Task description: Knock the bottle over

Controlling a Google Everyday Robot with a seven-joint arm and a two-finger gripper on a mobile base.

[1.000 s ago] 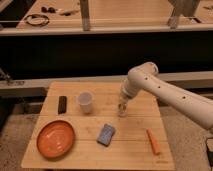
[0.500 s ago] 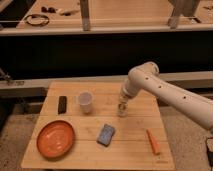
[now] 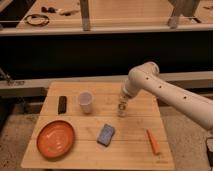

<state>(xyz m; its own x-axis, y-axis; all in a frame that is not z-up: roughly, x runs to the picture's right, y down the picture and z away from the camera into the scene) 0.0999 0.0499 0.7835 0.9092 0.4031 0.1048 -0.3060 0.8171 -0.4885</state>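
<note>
The small pale translucent bottle [image 3: 121, 109] stands upright on the wooden table [image 3: 130, 145], right of centre. My gripper [image 3: 123, 100] hangs at the end of the white arm, directly above the bottle's top and touching or nearly touching it. The wider white cup [image 3: 85, 102] stands upright to the left of the bottle, apart from it.
An orange plate [image 3: 55, 138] lies at the front left. A blue sponge [image 3: 106, 134] lies in front of the bottle. An orange carrot-like stick [image 3: 153, 141] lies at the front right. A black rectangular object [image 3: 62, 104] lies at the left.
</note>
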